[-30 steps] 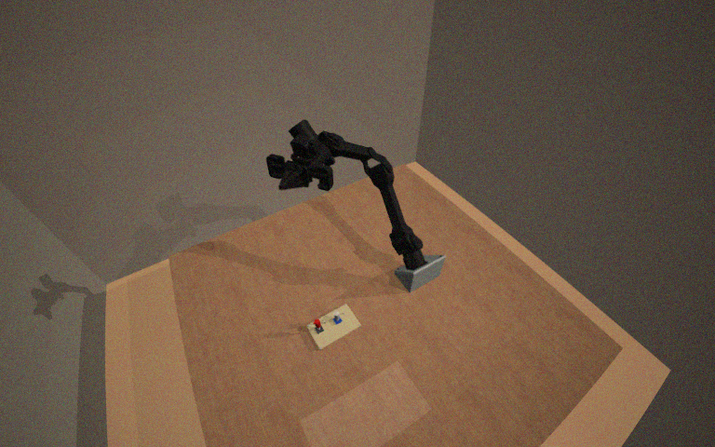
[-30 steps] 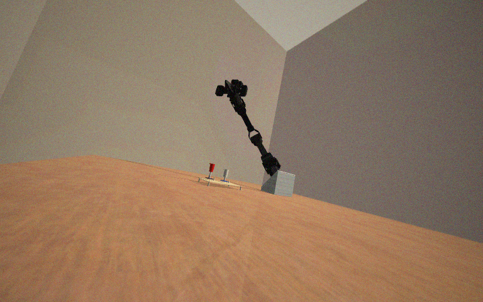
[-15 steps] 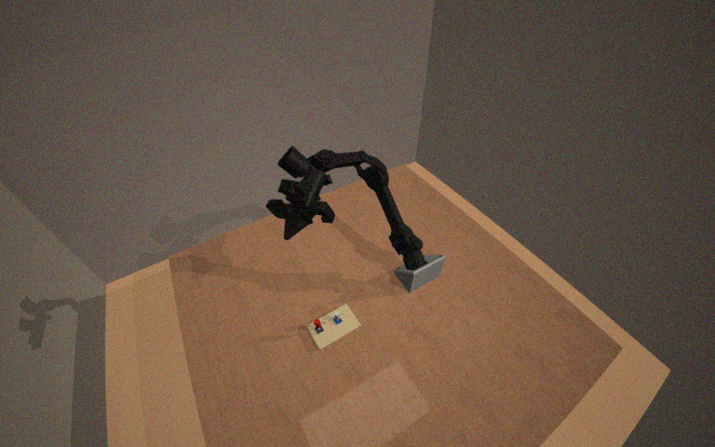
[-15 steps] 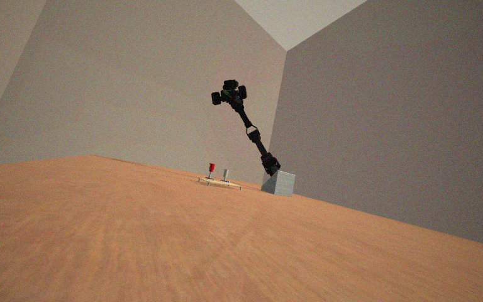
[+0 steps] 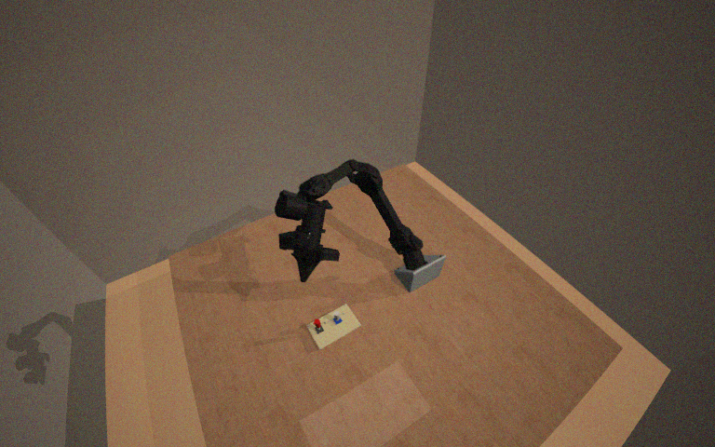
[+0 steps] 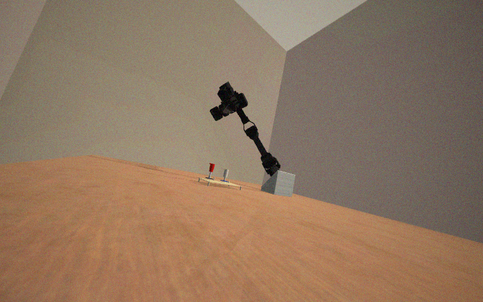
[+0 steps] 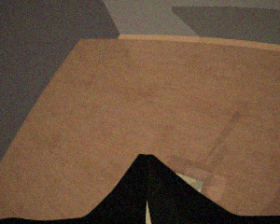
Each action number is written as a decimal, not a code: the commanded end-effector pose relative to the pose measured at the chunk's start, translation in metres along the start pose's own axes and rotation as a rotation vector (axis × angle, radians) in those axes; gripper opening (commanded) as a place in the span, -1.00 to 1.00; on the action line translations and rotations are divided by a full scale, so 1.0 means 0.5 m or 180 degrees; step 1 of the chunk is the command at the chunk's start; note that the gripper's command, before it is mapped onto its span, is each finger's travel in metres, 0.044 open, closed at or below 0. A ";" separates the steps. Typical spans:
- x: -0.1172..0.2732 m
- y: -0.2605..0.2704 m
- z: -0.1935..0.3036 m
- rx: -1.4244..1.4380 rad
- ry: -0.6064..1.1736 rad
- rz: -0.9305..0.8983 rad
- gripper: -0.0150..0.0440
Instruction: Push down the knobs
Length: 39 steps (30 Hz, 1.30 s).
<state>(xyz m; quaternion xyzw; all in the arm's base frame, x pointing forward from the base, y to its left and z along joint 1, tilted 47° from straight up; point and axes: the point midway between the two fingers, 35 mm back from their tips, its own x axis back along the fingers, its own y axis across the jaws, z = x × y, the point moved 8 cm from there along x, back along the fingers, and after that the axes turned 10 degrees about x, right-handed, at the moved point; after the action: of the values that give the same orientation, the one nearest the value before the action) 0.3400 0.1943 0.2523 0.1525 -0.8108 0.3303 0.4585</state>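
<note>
The pale yellow circuit board [image 5: 344,328] [image 6: 233,184] stands on short legs. In the wrist view only a piece of the board [image 7: 194,180] shows beside the fingers. A red knob [image 5: 317,322] [image 6: 211,167] sits high on its shaft above a dark potentiometer, with bare shaft below it. A light grey knob [image 5: 336,316] [image 6: 226,172] stands above the blue potentiometer [image 5: 337,320], with a short gap under it in the exterior view. My gripper [image 5: 303,279] [image 7: 144,161] is shut and empty, pointing down, well above the board and apart from both knobs.
The grey wedge-shaped arm base [image 5: 427,274] [image 6: 284,184] stands on the table to the right of the board. The arm arches from it over the table. A pale rectangular patch [image 5: 367,401] lies on the table in front of the board. Walls stand behind the table.
</note>
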 end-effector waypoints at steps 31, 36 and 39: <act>-0.256 0.048 0.206 -0.0784 0.2350 0.1372 -0.49; -0.283 0.036 0.234 -0.0784 0.2350 0.1375 -0.49; -0.283 0.036 0.234 -0.0784 0.2350 0.1375 -0.49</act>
<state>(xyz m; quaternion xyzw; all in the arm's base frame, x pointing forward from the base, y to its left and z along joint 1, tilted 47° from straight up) 0.3301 0.1248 0.0871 -0.2035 -0.6411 0.3488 0.6527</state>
